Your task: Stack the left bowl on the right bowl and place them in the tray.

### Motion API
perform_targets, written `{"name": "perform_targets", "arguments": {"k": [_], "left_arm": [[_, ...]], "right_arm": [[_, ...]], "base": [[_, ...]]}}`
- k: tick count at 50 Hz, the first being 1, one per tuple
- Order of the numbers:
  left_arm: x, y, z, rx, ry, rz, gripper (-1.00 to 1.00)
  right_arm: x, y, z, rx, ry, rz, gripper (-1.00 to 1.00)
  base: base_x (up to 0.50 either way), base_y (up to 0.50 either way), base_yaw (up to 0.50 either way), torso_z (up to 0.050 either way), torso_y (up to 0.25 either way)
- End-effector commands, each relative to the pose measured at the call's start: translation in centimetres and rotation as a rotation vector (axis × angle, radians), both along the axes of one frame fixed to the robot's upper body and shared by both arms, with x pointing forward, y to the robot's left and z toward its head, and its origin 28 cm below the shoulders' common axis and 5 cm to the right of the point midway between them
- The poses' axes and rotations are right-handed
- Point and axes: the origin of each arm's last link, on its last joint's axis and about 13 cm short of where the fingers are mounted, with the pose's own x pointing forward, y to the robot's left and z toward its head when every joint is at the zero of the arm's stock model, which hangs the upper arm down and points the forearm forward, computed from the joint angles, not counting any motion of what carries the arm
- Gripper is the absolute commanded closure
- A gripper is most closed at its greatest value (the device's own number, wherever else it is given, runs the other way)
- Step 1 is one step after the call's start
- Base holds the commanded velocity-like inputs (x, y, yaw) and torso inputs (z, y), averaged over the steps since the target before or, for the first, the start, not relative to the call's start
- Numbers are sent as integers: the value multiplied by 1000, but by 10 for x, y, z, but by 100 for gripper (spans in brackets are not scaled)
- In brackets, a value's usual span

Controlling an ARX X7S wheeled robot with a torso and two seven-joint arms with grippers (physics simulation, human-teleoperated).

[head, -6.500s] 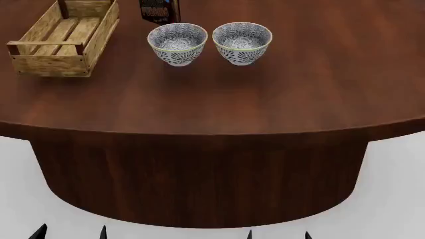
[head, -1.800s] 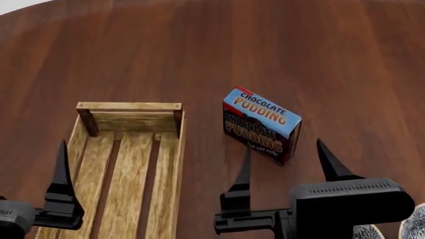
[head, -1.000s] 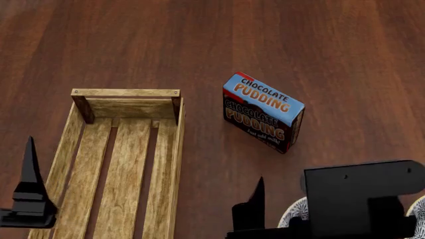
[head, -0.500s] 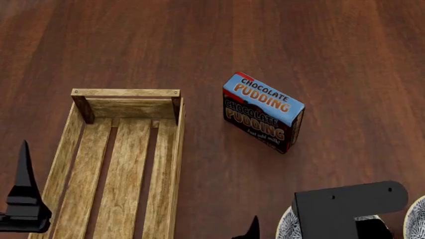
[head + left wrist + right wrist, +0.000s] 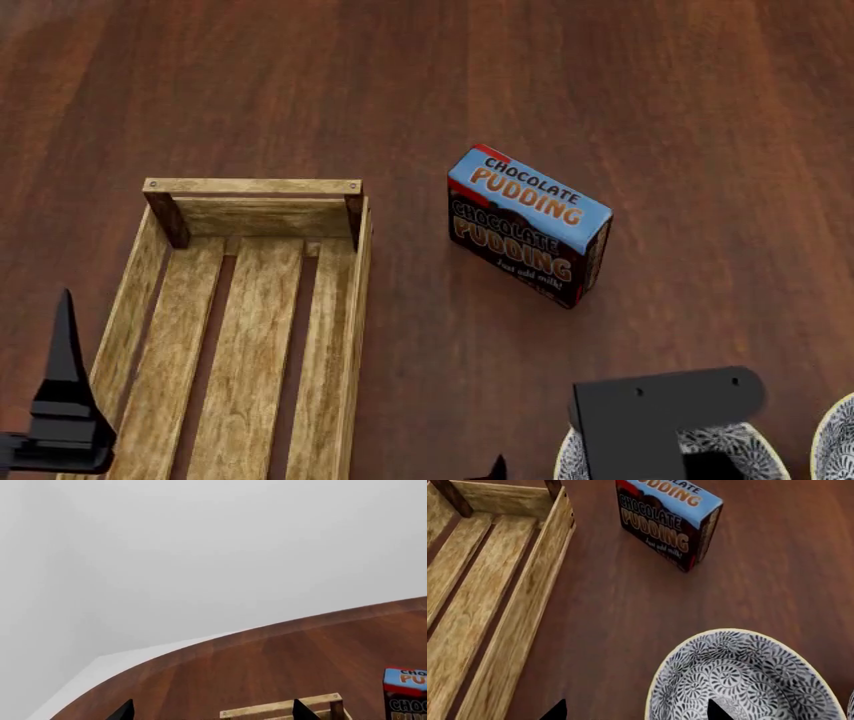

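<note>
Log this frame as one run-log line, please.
phase: approach | right gripper: open, over left bowl rim | left gripper: open, near tray | tray: empty | pudding box: upright, untouched

Pale, rough-grained wooden tray (image 5: 240, 330); dark, smooth, faintly glossy wood table (image 5: 667, 120); printed cardboard pudding box (image 5: 529, 224); glazed patterned bowl (image 5: 747, 680) (ceramic-looking); matt black right pincer (image 5: 634, 711).

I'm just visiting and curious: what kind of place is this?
Probably a simulated dining or kitchen table, not a real room: a dark wooden table holding a chocolate pudding box, a wooden tray and a patterned bowl.
</note>
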Motion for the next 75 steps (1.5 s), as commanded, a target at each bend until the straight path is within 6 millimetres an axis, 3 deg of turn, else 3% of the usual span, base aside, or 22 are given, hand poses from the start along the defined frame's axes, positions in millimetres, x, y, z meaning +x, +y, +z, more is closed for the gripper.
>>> {"name": "perform_targets", "arguments": {"k": [1, 46, 75], "left_arm": [[0, -1, -2, 12, 2, -1, -100], [0, -1, -2, 21, 3, -7, -100], [0, -1, -2, 19, 5, -7, -100]], "right_arm": [[14, 0, -10, 12, 32, -2, -100], [37, -5, -35, 30, 121, -37, -100], [62, -6, -47, 47, 169, -43, -100]], "base": [[0, 0, 0, 0, 0], [0, 0, 0, 0, 0], [0, 0, 0, 0, 0]]}}
